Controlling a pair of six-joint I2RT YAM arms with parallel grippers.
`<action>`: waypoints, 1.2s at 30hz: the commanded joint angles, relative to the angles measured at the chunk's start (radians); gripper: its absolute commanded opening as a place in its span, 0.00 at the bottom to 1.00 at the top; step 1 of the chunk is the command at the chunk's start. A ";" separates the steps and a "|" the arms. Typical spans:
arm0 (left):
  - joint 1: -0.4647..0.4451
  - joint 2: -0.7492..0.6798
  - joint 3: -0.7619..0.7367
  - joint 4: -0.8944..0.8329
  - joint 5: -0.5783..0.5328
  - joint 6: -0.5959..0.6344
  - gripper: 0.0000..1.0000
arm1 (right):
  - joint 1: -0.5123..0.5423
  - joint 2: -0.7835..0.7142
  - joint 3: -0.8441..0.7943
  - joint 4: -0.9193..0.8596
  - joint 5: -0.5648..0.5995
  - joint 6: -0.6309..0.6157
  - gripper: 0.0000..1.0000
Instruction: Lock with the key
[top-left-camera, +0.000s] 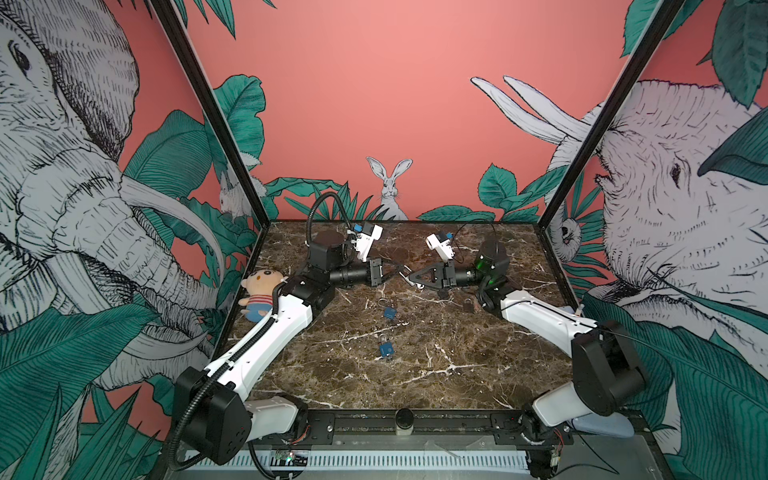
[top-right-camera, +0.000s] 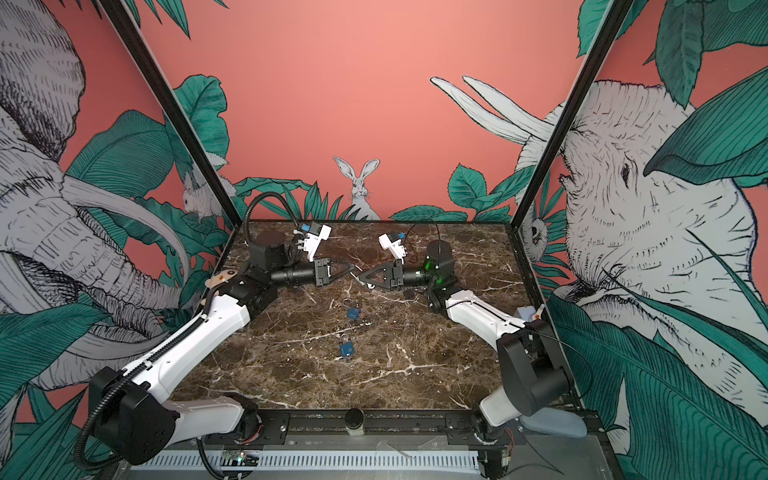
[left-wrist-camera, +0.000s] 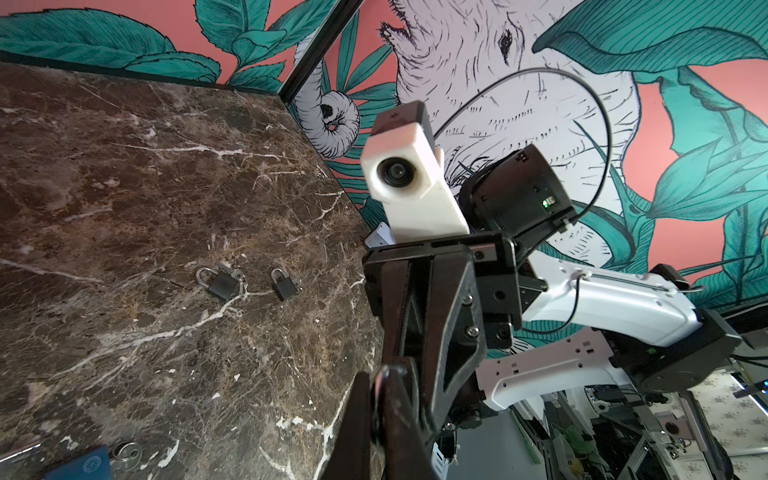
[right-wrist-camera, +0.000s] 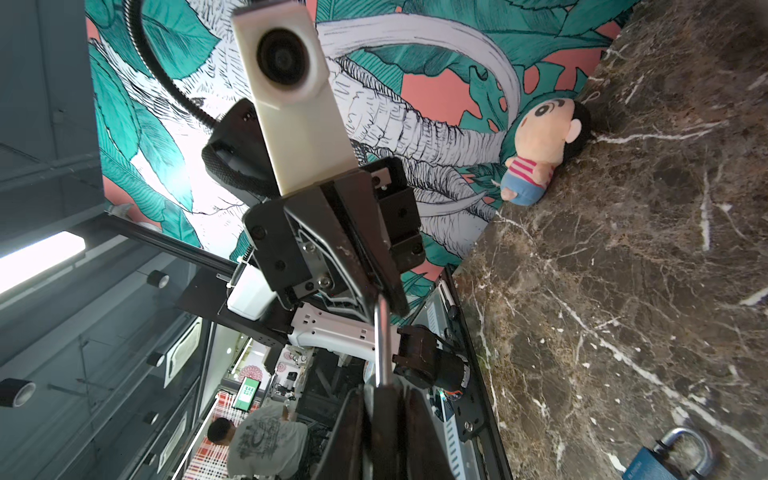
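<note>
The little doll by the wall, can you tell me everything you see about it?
The doll is a small soft plush boy: peach face, black hair, red-and-white striped shirt, blue shorts. It lies on the marble table at its left edge, right by the painted wall, head toward the back. In a top view the left arm covers part of it. Nothing grips it.

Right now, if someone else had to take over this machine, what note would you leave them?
Left hand: shut, pinching one end of a thin silver metal piece.
Right hand: shut on its other end; the hands meet tip to tip above the table.
Key or lock part, I cannot tell.
A blue padlock and a second blue padlock lie mid-table; a dark padlock and a second dark padlock lie near the right arm.
Done: the piece is off the table. Left: apparently the locking itself.
</note>
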 joint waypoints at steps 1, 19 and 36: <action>-0.007 0.013 -0.036 -0.027 0.006 0.006 0.00 | 0.010 -0.010 0.024 0.287 -0.013 0.129 0.00; -0.060 -0.026 -0.120 -0.005 0.007 -0.061 0.00 | 0.011 -0.063 0.065 -0.093 0.059 -0.178 0.00; -0.174 -0.034 -0.253 0.075 -0.037 -0.137 0.00 | 0.012 -0.080 0.111 -0.278 0.101 -0.304 0.00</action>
